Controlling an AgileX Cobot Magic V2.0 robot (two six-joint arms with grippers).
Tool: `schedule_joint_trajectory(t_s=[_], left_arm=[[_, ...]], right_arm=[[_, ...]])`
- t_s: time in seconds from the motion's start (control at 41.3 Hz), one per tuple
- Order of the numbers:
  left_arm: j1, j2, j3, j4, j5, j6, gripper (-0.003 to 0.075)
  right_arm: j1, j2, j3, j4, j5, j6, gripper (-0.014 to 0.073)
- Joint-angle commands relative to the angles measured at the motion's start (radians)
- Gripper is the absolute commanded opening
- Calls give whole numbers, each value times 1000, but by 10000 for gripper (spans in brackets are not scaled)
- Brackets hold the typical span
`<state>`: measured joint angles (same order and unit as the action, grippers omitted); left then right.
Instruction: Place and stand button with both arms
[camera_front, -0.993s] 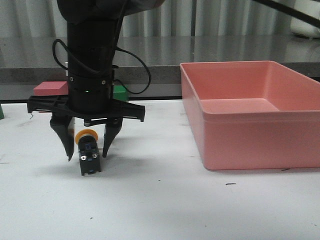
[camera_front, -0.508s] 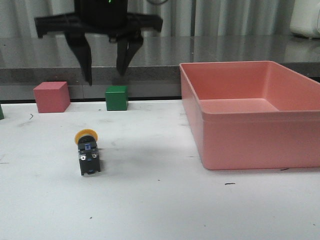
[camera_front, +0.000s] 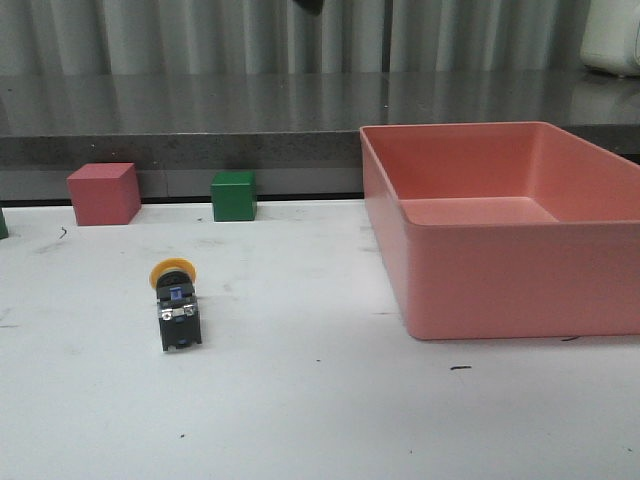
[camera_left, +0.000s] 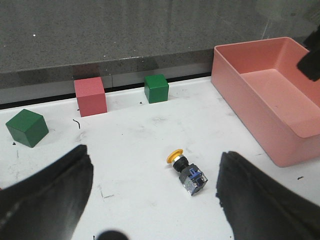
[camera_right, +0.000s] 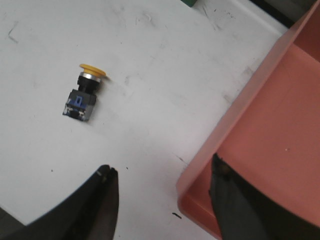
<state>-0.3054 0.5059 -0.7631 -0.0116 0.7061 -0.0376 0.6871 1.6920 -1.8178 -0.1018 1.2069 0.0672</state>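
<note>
On the table: one button (camera_front: 176, 305), one pink cube (camera_front: 103, 193), two green cubes (camera_left: 156, 88) (camera_left: 27, 128), one pink bin (camera_front: 520, 250).

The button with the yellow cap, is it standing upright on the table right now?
No. In the front view the button lies on its side on the white table, its yellow cap facing the back and its block base toward the camera.
</note>
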Motion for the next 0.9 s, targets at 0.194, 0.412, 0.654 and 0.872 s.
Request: schedule_joint_trajectory(t_s=[0.194,0.412,0.654,0.872], left_arm=[[-7,13,-33,-6,-76,0,512],[-7,13,-33,-6,-78,0,512],[-7,13,-33,-6,-79,0,512],[-7,13,-33,-6,-86,0,512]], right_arm=[[-29,-367,353,-2,-210,-57,436],[-29,-590,618,3,-331,-59,436],[-29,-790,781,13,-362,-59,436],[-29,-934,899,13,-362,-59,436]])
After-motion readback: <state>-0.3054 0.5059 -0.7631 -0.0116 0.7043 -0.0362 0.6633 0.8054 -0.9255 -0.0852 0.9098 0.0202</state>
